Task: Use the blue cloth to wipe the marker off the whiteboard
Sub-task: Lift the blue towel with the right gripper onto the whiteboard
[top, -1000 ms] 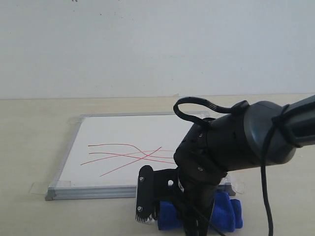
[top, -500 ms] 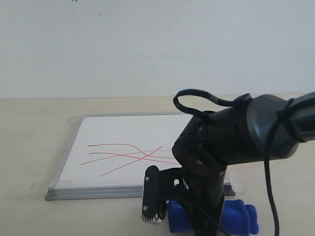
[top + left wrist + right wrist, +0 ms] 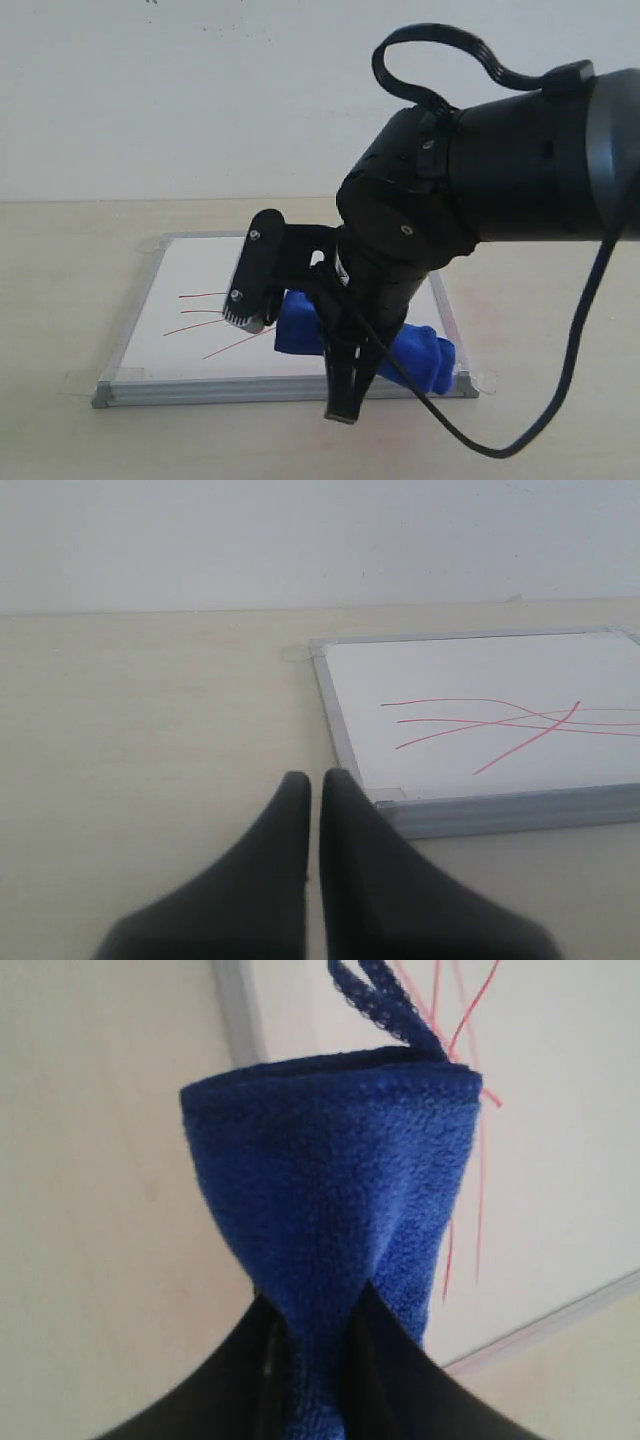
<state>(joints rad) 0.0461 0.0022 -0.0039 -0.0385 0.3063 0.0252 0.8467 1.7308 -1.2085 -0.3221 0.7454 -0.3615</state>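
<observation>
The whiteboard (image 3: pixel 205 270) lies flat on the tan table, with its silver frame toward me. The marker (image 3: pixel 200 312) shows as thin red lines on its left half; the rest is hidden behind the arm. My right gripper (image 3: pixel 338 365) is shut on the blue cloth (image 3: pixel 415 358) and holds it in the air above the board's near part. In the right wrist view the blue cloth (image 3: pixel 330 1190) hangs pinched between the fingers of the right gripper (image 3: pixel 315 1310), over the marker (image 3: pixel 478 1190). My left gripper (image 3: pixel 315 785) is shut and empty above the table, beside the whiteboard (image 3: pixel 470 670) corner.
Clear tape tabs (image 3: pixel 75 382) hold the board's corners to the tan table (image 3: pixel 60 250). A white wall (image 3: pixel 200 100) stands behind. A black cable (image 3: pixel 440 45) loops over the right arm and trails down on the near right.
My right gripper closed on the blue cloth on the table in front of the board. It has lifted the cloth up and left, over the board's near part.
</observation>
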